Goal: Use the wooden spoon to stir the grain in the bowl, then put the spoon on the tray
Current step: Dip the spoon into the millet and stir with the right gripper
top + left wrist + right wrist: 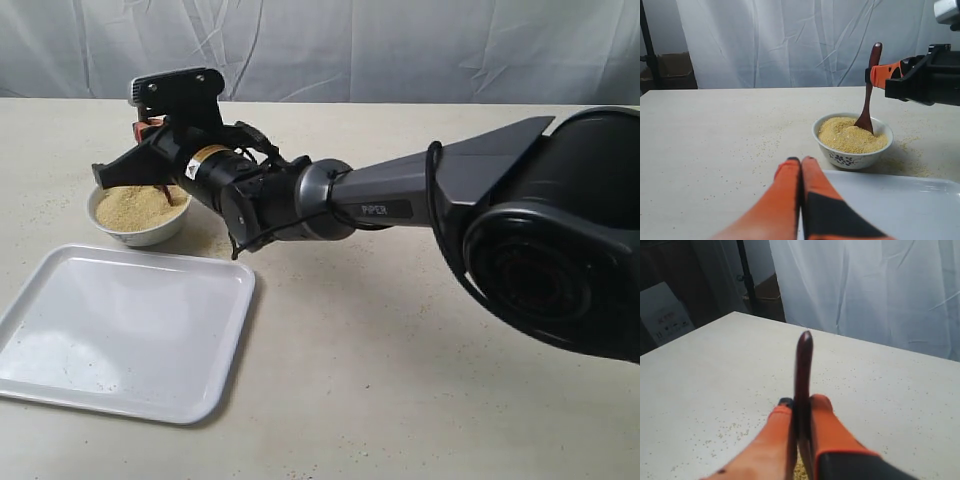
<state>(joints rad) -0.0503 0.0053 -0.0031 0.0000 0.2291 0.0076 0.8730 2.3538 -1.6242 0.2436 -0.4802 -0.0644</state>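
Pinching the spoon [866, 112] upright in the right claw [874, 75], head sunk in grain [847, 136] below it; risks flinging grain over the bowl [850, 159] rim if swept fast.

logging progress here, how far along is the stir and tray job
Done: the right gripper is shut on the wooden spoon. In hand: the spoon's head sits in the grain in the bowl, apparently mid-stir. Left: the spoon is not yet on the tray.
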